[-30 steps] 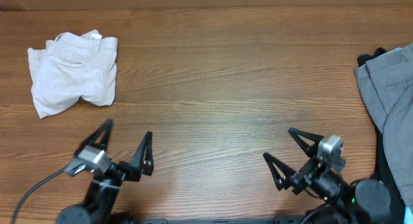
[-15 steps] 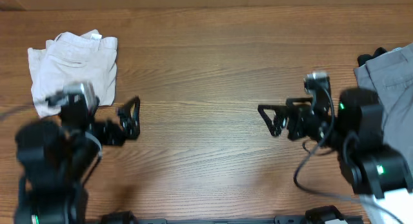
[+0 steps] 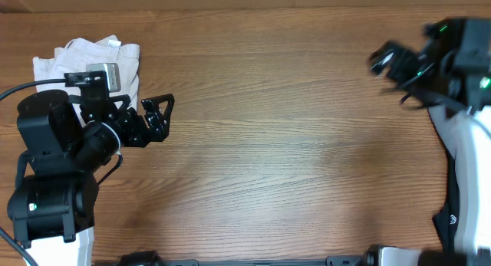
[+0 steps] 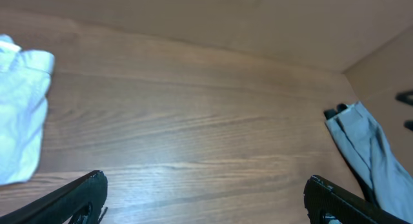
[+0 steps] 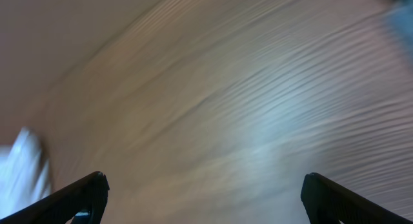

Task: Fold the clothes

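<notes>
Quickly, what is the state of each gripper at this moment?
Left gripper: open, holding nothing.
Right gripper: open, holding nothing.

The left gripper point(image 3: 163, 117) has gone up from the bottom left of the frame to the left side. Its arm now covers part of the cream-white shorts point(image 3: 77, 53). The right gripper point(image 3: 383, 60) has swung from the bottom right to the upper right corner and looks blurry. Seen from above, its arm now hides the grey shorts point(image 4: 361, 143).
</notes>
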{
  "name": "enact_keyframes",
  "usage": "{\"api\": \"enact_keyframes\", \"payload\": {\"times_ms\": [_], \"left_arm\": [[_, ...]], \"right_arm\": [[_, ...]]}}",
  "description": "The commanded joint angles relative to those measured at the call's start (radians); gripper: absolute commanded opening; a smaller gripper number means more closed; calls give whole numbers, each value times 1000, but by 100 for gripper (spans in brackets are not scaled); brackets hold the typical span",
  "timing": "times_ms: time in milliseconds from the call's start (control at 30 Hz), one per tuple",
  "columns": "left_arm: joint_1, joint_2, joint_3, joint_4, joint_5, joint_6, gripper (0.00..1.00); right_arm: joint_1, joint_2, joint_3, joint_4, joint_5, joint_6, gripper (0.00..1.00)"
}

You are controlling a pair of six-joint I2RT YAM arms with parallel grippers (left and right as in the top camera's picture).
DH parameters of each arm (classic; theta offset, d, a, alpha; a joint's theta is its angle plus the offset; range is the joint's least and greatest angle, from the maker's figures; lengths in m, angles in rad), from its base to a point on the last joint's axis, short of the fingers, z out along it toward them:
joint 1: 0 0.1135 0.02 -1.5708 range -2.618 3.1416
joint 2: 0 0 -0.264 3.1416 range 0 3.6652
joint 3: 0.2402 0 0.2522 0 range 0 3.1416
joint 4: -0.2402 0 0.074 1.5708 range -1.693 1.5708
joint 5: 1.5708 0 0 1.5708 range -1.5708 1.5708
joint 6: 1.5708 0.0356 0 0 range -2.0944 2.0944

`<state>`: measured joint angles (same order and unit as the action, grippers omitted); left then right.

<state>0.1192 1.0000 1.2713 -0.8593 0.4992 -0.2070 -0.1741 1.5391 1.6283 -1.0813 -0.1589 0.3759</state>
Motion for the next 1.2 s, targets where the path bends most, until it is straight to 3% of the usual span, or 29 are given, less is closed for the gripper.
{"api": "enact_keyframes", "payload": {"times_ms": [0,167,400,800,1000,1167], "left_arm": [[2,7,25,-14,45,13,100],[2,8,25,-26,45,5,100],[2,8,25,-39,60,-11,100],[2,8,25,-54,123,-18,100],[2,8,25,-60,122,-18,100],[2,8,25,-60,119,-17,100]], "right_arm": [[-110,94,56,34,107,44,100],[-217,266,56,222,118,12,100],[-243,414,56,392,196,-14,95],[-242,597,55,533,305,-36,95],[-243,640,52,534,377,-36,91],[-244,648,50,522,379,-36,65]]}}
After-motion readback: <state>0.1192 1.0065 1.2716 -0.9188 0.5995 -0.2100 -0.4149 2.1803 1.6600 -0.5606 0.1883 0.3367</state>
